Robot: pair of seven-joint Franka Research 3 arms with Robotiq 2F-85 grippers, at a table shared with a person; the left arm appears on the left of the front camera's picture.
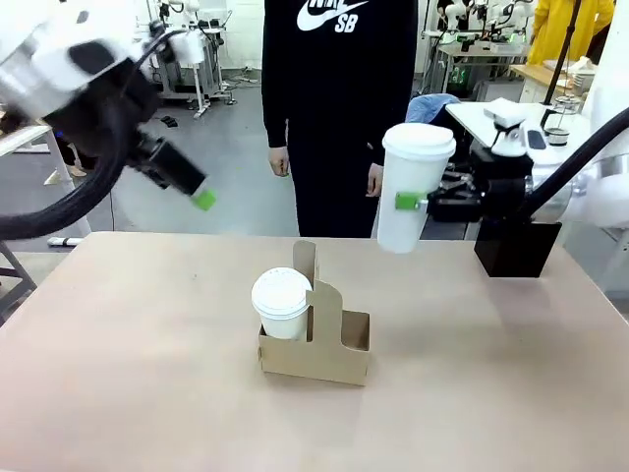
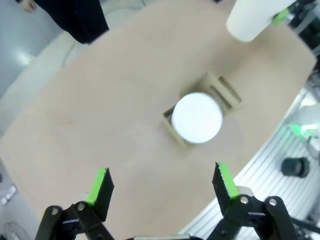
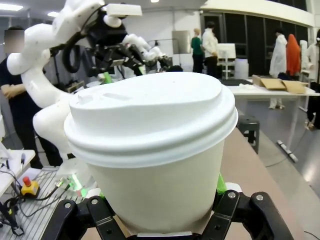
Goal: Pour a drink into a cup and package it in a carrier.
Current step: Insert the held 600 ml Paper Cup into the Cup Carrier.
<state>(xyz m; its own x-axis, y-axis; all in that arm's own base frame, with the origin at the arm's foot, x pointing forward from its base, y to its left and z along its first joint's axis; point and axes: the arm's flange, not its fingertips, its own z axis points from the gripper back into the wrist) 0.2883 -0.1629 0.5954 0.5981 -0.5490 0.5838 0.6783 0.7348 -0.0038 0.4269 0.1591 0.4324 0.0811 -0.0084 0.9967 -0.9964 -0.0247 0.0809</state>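
Right gripper (image 1: 413, 202) clamps lidded cup (image 1: 403, 231) mid-wall; thin paper prob. crushes easily, top-heavy if full, so squeeze lightly. Left gripper (image 2: 162, 177) spread wide, empty.

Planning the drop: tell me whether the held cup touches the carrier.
Apart. The front view shows the held cup in the right gripper, airborne up and right of the carrier.

The right gripper (image 3: 157, 207) has its jaws closed on the lidded white cup (image 3: 155, 150), the left arm (image 3: 47, 70) raised behind.
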